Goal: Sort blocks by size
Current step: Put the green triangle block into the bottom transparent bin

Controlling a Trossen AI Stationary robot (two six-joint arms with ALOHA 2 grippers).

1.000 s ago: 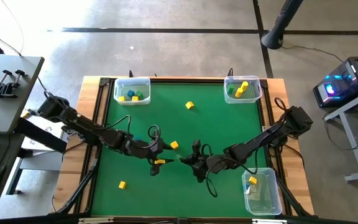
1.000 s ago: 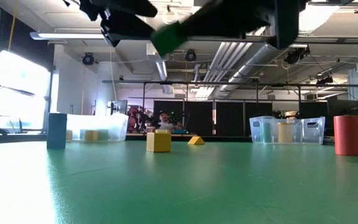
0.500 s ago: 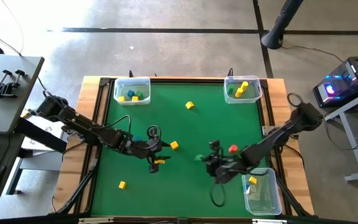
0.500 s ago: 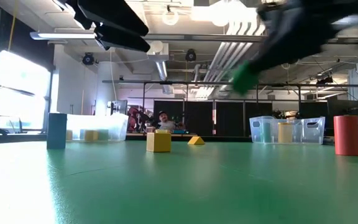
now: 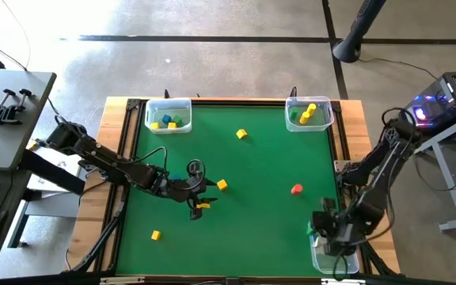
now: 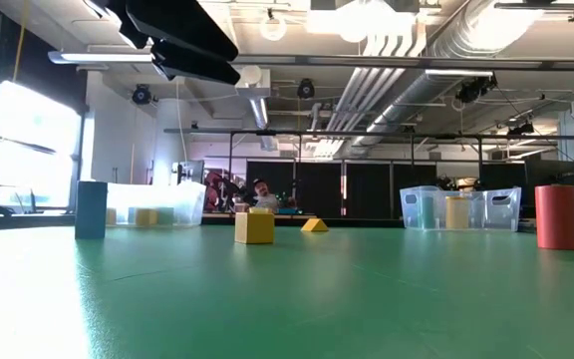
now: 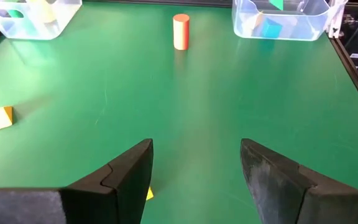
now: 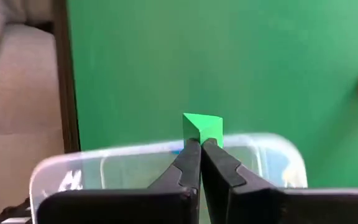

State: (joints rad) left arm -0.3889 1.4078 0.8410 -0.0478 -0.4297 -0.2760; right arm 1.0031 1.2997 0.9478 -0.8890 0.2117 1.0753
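My right gripper [image 8: 201, 146] is shut on a small green block [image 8: 202, 126] over the left rim of the clear bin [image 8: 272, 158] at the table's near right corner; it also shows in the high view [image 5: 320, 228]. My left gripper [image 7: 194, 162] is open and empty left of the table's middle [image 5: 203, 198], above a yellow block [image 5: 203, 206]. Loose on the green mat lie more yellow blocks [image 5: 222, 184] [image 5: 241, 134] [image 5: 156, 234], a red cylinder [image 5: 296, 189] and a blue block [image 6: 91, 209]. My right gripper pinches the green block between its two fingertips [image 8: 191, 149], on the block's near end [image 8: 201, 138]. The block sticks out past the fingertips, lifted clear above the bin's rim.
Two more clear bins with blocks stand at the far left [image 5: 169, 115] and far right [image 5: 309, 112] corners. The near right bin [image 5: 335, 244] holds a yellow block. A black frame [image 5: 347, 150] edges the mat. Bare mat lies between the red cylinder and the near edge.
My right gripper has carried the green block from the table's middle toward the right and near edges, passing the red cylinder, and now stands over the near right bin. It has stayed shut on the block.
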